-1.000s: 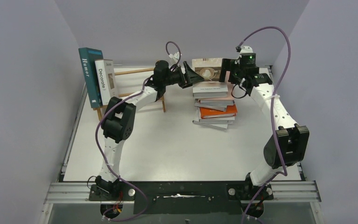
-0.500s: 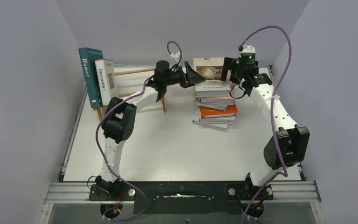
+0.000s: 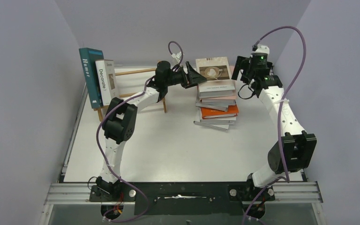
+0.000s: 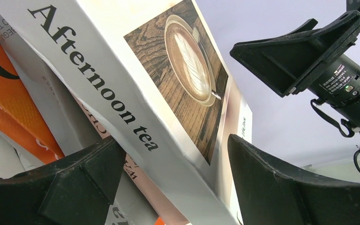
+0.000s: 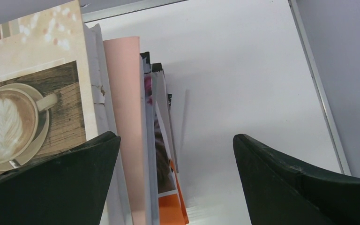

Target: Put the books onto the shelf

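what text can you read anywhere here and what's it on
"Hunter": spine of the teal book, on the shelf
"Decorate": spine of the white book beside it
"Afternoon tea": spine of the coffee-cover book
Lettering on the orange book: cut off. Label on the right hand: too small.

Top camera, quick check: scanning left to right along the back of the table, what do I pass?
Hunter book → Decorate book → left gripper → Afternoon tea book → right gripper. The shelf and the book stack overlap these, so they are left out.
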